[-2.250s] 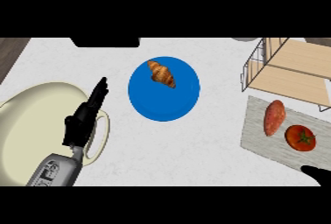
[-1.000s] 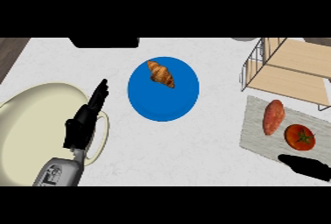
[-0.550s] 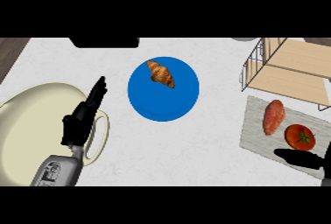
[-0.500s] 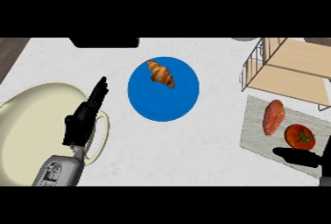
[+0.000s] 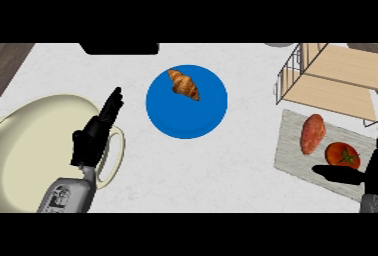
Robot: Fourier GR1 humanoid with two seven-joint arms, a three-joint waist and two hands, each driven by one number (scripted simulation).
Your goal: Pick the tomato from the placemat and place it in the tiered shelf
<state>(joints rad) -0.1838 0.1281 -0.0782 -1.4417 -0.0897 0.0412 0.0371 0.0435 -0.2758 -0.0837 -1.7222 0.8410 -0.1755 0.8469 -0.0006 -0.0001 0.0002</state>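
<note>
Leftmost, a large cream teapot (image 5: 40, 135) sits at the counter's (image 5: 221, 165) left edge, its handle loop turned toward the middle. Over that handle rests the left hand (image 5: 92, 137), its fingers straight and held close together, pointing toward the far edge, holding nothing; its grey forearm comes in from the near edge. Along the far edge, left of centre, lies a dark rectangular object (image 5: 119, 48) whose kind cannot be told.

Near the counter's middle stands a blue plate (image 5: 186, 112) with a croissant (image 5: 184, 84) lying on its far part.

Toward the right, a wire-framed tiered shelf (image 5: 332, 80) with pale wooden boards occupies the far right corner. Just nearer, a grey placemat (image 5: 295, 155) lies by the right edge. On it are an elongated reddish sweet potato (image 5: 313, 134) and, beside it on the right, the tomato (image 5: 342, 154) with its green stem facing up. The right hand (image 5: 341, 174) shows at the right edge, over the placemat's near side, just short of the tomato; one dark finger points left, and whether the others are spread or curled cannot be told.
</note>
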